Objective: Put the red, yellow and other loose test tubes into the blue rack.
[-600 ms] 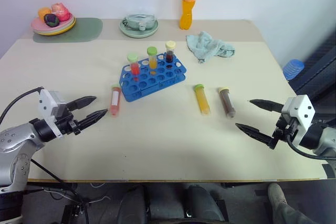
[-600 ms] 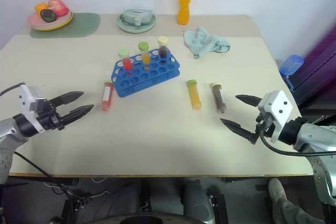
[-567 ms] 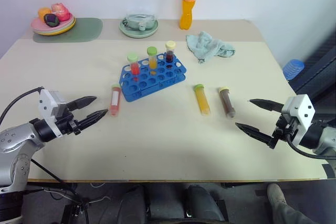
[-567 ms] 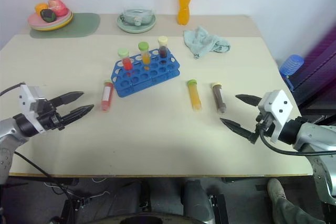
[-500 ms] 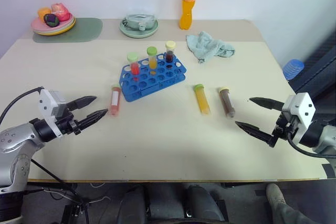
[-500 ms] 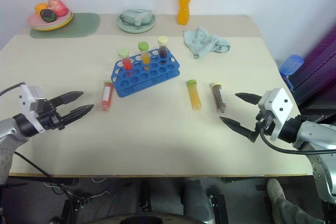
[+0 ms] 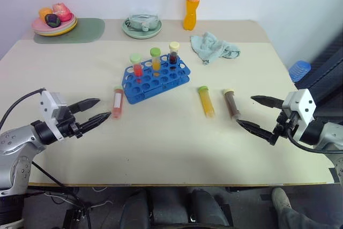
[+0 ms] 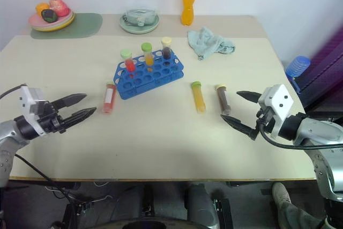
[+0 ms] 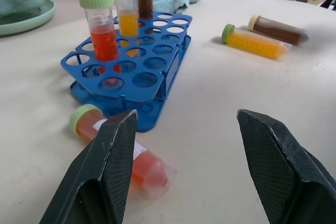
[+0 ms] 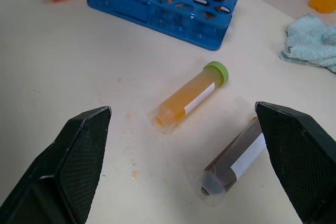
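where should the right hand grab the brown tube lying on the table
Grip the brown tube at mid-body, across its width, coming from above. It lies flat, cap toward the far edge, with open table on both sides; the open right hand is beside it.

You get bright, even light over the whole table, with no glare on it. A soft, broad shadow lies on the near side of the blue rack, toward the table's front edge, and each loose tube beside the rack casts only a faint one. In the wrist views the rack is sharp; the black fingers in front of it blur slightly.
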You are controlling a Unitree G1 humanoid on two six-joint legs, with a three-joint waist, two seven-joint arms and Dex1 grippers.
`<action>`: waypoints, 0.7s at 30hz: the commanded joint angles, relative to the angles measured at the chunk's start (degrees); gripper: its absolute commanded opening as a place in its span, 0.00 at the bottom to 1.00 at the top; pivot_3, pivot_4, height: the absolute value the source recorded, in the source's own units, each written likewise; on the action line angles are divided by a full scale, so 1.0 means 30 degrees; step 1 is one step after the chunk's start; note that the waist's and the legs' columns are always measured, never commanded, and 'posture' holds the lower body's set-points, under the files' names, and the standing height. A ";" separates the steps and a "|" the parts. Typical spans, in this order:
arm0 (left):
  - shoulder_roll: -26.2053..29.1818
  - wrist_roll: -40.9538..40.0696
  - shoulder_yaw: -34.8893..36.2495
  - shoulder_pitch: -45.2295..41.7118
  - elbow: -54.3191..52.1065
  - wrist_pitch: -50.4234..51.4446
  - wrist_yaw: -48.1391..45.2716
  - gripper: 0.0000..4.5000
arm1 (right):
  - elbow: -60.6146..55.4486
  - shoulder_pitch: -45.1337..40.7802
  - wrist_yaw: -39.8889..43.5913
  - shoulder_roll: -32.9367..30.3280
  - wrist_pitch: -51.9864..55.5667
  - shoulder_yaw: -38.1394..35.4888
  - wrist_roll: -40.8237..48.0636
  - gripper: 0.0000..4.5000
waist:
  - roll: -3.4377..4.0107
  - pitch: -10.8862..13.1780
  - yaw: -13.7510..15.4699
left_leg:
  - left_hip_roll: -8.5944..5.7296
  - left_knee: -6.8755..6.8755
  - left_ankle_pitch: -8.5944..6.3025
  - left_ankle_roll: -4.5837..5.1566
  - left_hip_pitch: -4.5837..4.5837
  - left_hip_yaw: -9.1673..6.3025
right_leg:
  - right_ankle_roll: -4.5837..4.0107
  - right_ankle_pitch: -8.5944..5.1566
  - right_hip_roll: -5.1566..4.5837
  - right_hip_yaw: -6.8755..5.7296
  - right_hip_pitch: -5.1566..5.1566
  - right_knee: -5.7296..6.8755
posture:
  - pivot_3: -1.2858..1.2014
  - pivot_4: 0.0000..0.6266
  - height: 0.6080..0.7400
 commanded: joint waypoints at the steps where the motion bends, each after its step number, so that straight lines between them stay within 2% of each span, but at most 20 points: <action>1: -0.0078 0.0058 -0.0073 -0.0098 -0.0206 -0.0489 -0.0369 0.68 | -0.0438 -0.0291 -0.0482 -0.0140 0.0175 -0.0347 0.0072 1.00 | 0.0000 0.0000 0.0000 | 0.0000 0.0001 0.0000 0.0000 0.0000 0.0000 | 0.0000 0.0000 0.0000 0.0000 0.0000 0.0000 | 0.52 0.24 1.00; 7: -0.0773 0.1052 -0.1599 -0.0168 -0.0660 -0.1400 -0.0548 0.68 | -0.0477 -0.0516 -0.1745 0.0179 0.0101 0.0158 -0.0786 1.00 | 0.0000 -0.0001 0.0014 | -0.0007 0.0002 0.0000 0.0000 0.0000 0.0004 | 0.0001 0.0000 0.0000 0.0000 0.0001 0.0000 | 0.52 0.24 1.00; 11: -0.1030 0.1816 -0.2817 -0.0257 -0.0728 -0.2232 -0.0990 0.68 | -0.0685 -0.1441 -0.3363 0.0269 0.1686 0.0933 -0.1030 1.00 | 0.0002 0.0001 -0.0045 | -0.0008 0.0005 0.0000 0.0000 -0.0001 0.0004 | 0.0001 0.0001 0.0002 0.0002 -0.0002 0.0002 | 0.52 0.24 1.00; 15: -0.1246 0.1616 -0.3518 -0.0820 -0.0689 -0.2212 -0.1380 0.68 | -0.0087 -0.4476 -0.5614 -0.0006 0.6979 0.1788 -0.0260 1.00 | 0.0023 0.0011 -0.0067 | -0.0002 0.0008 0.0001 -0.0001 -0.0001 0.0011 | -0.0007 0.0006 0.0009 0.0013 -0.0015 0.0010 | 0.52 0.24 1.00; 17: -0.1425 0.1675 -0.3978 -0.1512 -0.0650 -0.2332 -0.1562 0.68 | 0.1477 -0.7495 -0.6452 -0.0537 1.1101 0.3160 -0.0419 1.00 | 0.0038 0.0015 -0.0080 | 0.0013 0.0010 0.0001 -0.0001 -0.0001 0.0011 | -0.0015 0.0009 0.0000 0.0017 -0.0019 0.0013 | 0.52 0.24 1.00; 21: -0.1581 0.1940 -0.4600 -0.2308 -0.0415 -0.2511 -0.1858 0.68 | 0.4124 -1.2013 -0.6441 -0.1099 1.6680 0.5291 -0.0170 1.00 | 0.0047 0.0020 -0.0017 | 0.0015 0.0002 -0.0001 0.0003 -0.0030 0.0025 | -0.0030 0.0010 -0.0024 0.0026 -0.0056 0.0009 | 0.52 0.24 1.00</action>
